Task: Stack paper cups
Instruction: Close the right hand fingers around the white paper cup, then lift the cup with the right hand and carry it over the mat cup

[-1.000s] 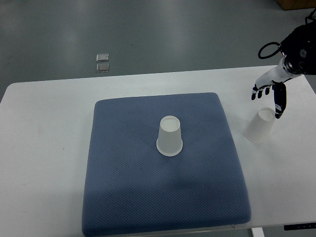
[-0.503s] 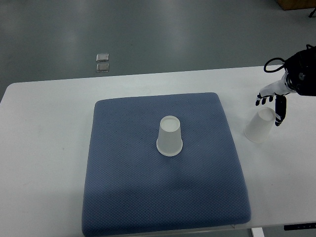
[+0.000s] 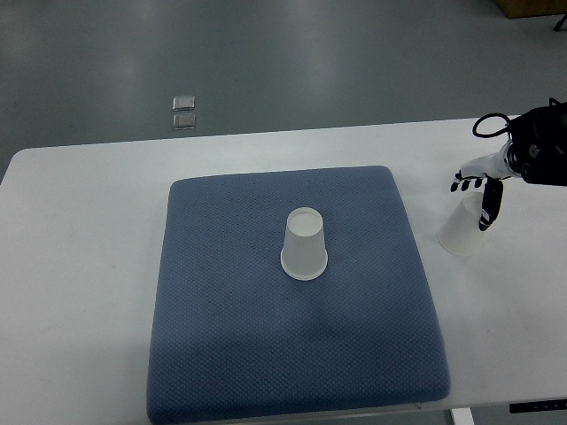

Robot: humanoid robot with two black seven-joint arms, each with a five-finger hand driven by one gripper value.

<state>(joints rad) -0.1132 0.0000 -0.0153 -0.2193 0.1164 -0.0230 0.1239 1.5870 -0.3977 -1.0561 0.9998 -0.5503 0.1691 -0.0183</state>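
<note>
Two cups: one (image 3: 304, 244) stands upside down on the mat, the other (image 3: 462, 228) on the bare table to the right of it. One blue mat (image 3: 266, 354). One white table (image 3: 80, 266). One robot hand (image 3: 479, 188) shows, the right one, coming in from the right edge over the second cup. One black cable loop (image 3: 488, 125) sits at its wrist. On the grey floor beyond the table lie two small square plates (image 3: 184, 112), one just behind the other. One brown corner of something (image 3: 523, 6) shows at the top right edge; what it is cannot be told.
</note>
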